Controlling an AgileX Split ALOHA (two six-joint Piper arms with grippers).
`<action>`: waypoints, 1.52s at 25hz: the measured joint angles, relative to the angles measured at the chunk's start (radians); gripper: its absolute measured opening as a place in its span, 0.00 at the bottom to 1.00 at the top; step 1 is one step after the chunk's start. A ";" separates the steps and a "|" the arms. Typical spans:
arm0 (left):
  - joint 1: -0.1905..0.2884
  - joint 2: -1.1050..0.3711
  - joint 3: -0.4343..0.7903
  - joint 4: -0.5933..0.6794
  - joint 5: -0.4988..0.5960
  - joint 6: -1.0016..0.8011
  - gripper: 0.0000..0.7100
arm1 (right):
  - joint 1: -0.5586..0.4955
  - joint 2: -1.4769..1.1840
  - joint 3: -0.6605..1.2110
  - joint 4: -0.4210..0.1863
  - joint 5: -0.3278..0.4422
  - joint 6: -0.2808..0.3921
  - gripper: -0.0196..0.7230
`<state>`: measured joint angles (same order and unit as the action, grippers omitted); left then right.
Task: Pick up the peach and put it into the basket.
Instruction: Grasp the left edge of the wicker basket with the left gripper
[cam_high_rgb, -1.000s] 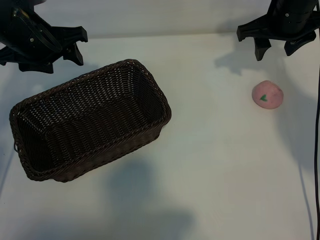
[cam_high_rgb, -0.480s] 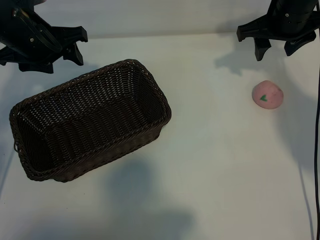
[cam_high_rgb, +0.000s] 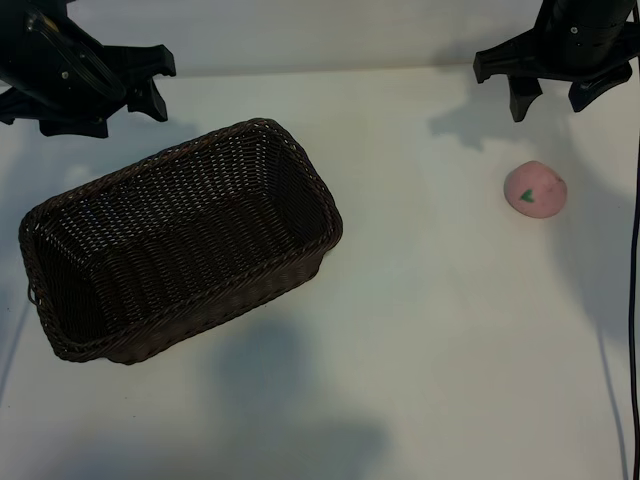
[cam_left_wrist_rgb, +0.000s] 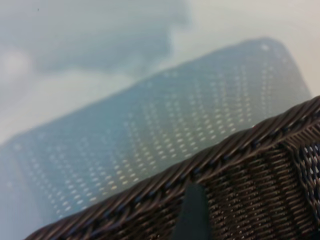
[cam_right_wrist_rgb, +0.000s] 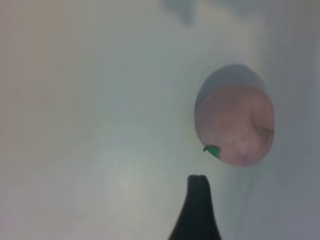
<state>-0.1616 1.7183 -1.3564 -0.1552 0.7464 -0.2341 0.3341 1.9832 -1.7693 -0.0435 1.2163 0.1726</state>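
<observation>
Both arms hang at the far corners, claws spread and holding nothing.

The left claw (cam_high_rgb: 100, 95) sits at the exterior view's upper left, angled steeply downward with its fingers apart. The right claw (cam_high_rgb: 555, 85) sits at the upper right, aimed almost straight down, fingers apart; one dark fingertip (cam_right_wrist_rgb: 199, 200) shows in its wrist view.

The white table (cam_high_rgb: 420, 330) fills the exterior view as a plain matte surface, mottled with soft grey shadows. A thin black cable (cam_high_rgb: 633, 300) runs down the table's right edge, from beside the far right corner toward the near one. It lies close along that edge, gently curved and otherwise straight.
</observation>
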 joint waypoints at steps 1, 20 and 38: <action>0.000 0.000 0.000 0.000 -0.009 0.000 0.82 | 0.000 0.000 0.000 0.000 0.000 0.000 0.80; -0.002 -0.368 0.369 0.304 0.128 -0.303 0.82 | 0.000 0.000 0.000 0.000 0.000 -0.023 0.80; 0.077 -0.330 0.565 0.305 -0.010 -0.457 0.82 | 0.000 0.000 0.000 0.000 0.000 -0.036 0.80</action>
<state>-0.0849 1.3887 -0.7914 0.1501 0.7359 -0.6913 0.3341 1.9832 -1.7693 -0.0435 1.2163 0.1371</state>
